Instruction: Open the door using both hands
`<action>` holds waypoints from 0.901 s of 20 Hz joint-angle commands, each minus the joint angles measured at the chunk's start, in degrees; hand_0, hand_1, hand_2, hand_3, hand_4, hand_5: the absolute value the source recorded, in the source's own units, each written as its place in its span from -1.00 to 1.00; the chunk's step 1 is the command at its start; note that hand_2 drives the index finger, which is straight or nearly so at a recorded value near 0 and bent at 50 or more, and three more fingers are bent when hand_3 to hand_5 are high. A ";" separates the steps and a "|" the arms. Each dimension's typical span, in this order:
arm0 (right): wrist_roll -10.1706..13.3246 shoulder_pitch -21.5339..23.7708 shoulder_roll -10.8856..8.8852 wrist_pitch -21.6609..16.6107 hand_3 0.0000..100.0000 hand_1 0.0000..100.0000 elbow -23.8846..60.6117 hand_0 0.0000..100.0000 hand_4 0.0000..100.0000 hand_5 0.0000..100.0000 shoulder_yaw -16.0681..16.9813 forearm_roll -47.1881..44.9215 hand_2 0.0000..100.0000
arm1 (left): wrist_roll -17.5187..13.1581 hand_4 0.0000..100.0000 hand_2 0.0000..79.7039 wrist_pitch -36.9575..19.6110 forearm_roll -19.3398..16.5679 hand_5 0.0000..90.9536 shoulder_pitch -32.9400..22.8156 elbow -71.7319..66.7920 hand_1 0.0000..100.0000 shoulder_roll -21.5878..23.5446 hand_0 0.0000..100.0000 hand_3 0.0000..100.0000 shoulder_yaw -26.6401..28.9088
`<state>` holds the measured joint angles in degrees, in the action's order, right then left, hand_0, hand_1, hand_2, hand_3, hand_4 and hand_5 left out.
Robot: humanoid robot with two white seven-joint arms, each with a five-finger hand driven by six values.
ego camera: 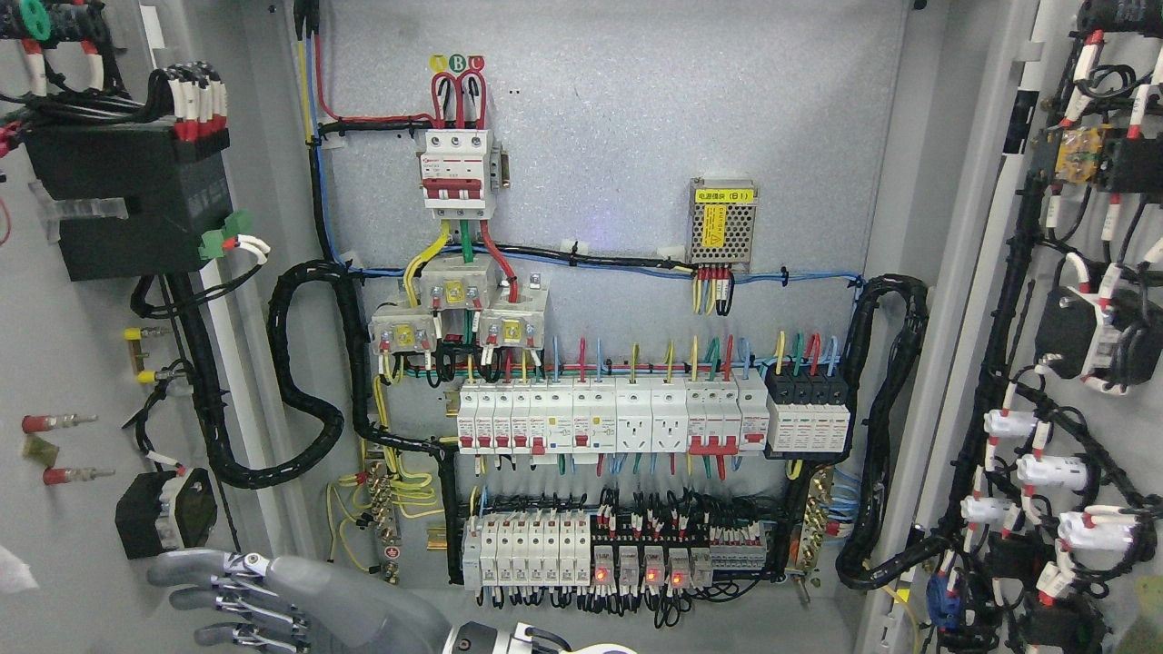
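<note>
The right hand, fingers spread and holding nothing, is pressing the left door; pushing flat, clear of wiring, would serve best.

Matt speckled metal back panel; glossy plastic breakers.

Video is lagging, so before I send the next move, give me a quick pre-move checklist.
1. Left door swung open: ok.
2. Right door swung open: ok.
3. Right hand holding nothing, fingers spread: ok.
4. Right hand touching the left door: cannot tell.
5. Right hand in view: ok.
</note>
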<state>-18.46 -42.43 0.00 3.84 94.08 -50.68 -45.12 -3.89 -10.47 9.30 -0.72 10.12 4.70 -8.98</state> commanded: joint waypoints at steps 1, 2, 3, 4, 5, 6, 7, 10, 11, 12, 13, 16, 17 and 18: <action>0.00 7.70 0.00 -4.00 -1.00 -1.00 8.39 -0.56 -1.00 -1.00 5.93 0.55 -1.00 | -2.59 -0.92 -0.93 0.09 -0.07 -1.00 -4.28 13.21 -1.00 1.62 -0.41 -0.95 -0.08; 0.00 9.02 -1.22 -5.24 -1.00 -1.00 9.01 -0.56 -1.00 -1.00 6.55 1.34 -1.00 | -5.14 -0.93 -0.93 0.18 -0.07 -1.00 -5.07 16.48 -1.00 2.07 -0.41 -0.95 -0.08; 0.09 10.17 -2.45 -6.12 -1.00 -1.00 9.54 -0.56 -1.00 -1.00 6.90 2.39 -1.00 | -8.73 -0.93 -0.93 0.10 -0.07 -1.00 -6.30 19.90 -1.00 2.25 -0.41 -0.95 -0.08; 0.09 12.44 -3.59 -7.43 -1.00 -1.00 10.41 -0.56 -1.00 -1.00 6.99 3.88 -1.00 | -12.94 -0.92 -0.93 0.01 -0.07 -1.00 -7.18 23.50 -1.00 2.60 -0.41 -0.95 -0.08; 0.09 14.46 -4.39 -8.40 -1.00 -1.00 11.12 -0.56 -1.00 -1.00 6.99 5.55 -1.00 | -16.38 -0.92 -0.93 0.01 -0.07 -1.00 -7.89 26.50 -1.00 2.95 -0.41 -0.95 -0.08; 0.09 16.75 -5.44 -9.54 -1.00 -1.00 11.91 -0.56 -1.00 -1.00 6.99 7.83 -1.00 | -19.72 -0.92 -0.93 0.01 -0.07 -1.00 -8.76 29.92 -1.00 3.30 -0.41 -0.95 -0.08; 0.09 18.60 -6.23 -10.69 -1.00 -1.00 12.27 -0.56 -1.00 -1.00 7.08 9.94 -1.00 | -22.01 -0.93 -0.93 0.01 -0.07 -1.00 -9.38 33.61 -1.00 3.56 -0.41 -0.95 -0.08; 1.14 24.92 -8.60 -18.41 -1.00 -1.00 12.44 -0.56 -1.00 -1.00 9.09 14.78 -1.00 | -23.35 -0.92 -0.93 -0.52 0.01 -1.00 -11.49 45.38 -1.00 4.79 -0.41 -0.95 -0.08; 1.93 27.21 -10.09 -20.78 -1.00 -1.00 12.71 -0.56 -1.00 -1.00 10.23 16.45 -1.00 | -23.35 -0.92 -0.93 -1.22 0.10 -1.00 -12.54 50.38 -1.00 5.41 -0.41 -0.95 -0.08; 2.54 28.88 -11.24 -22.55 -1.00 -1.00 13.40 -0.56 -1.00 -1.00 11.12 17.86 -1.00 | -23.44 -0.92 -0.93 -1.92 0.10 -1.00 -13.86 54.96 -1.00 5.76 -0.41 -0.95 -0.08; 2.90 30.99 -12.99 -24.74 -1.00 -1.00 13.85 -0.56 -1.00 -1.00 12.26 19.09 -1.00 | -23.62 -0.92 -0.93 -2.36 0.01 -1.00 -14.83 58.57 -1.00 5.85 -0.41 -0.95 -0.16; 2.73 36.00 -17.57 -29.93 -1.00 -1.00 13.94 -0.56 -1.00 -1.00 16.30 19.80 -1.00 | -26.24 -0.93 -0.93 -2.54 0.10 -1.00 -16.24 67.99 -1.00 5.68 -0.41 -0.95 -0.25; 2.73 37.50 -19.06 -31.16 -1.00 -1.00 13.85 -0.56 -1.00 -1.00 17.44 19.80 -1.00 | -27.99 -0.93 -0.93 -2.63 0.28 -1.00 -16.50 70.80 -1.00 5.68 -0.41 -0.95 -0.08; 2.73 39.25 -20.81 -32.66 -1.00 -1.00 13.85 -0.56 -1.00 -1.00 18.76 19.80 -1.00 | -29.58 -0.93 -0.93 -2.89 0.36 -1.00 -17.11 73.52 -1.00 5.68 -0.41 -0.95 0.01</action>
<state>-15.84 -12.96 -9.34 -24.67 104.39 -41.13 -28.65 -30.30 -12.89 9.41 -14.39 51.26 8.58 -9.08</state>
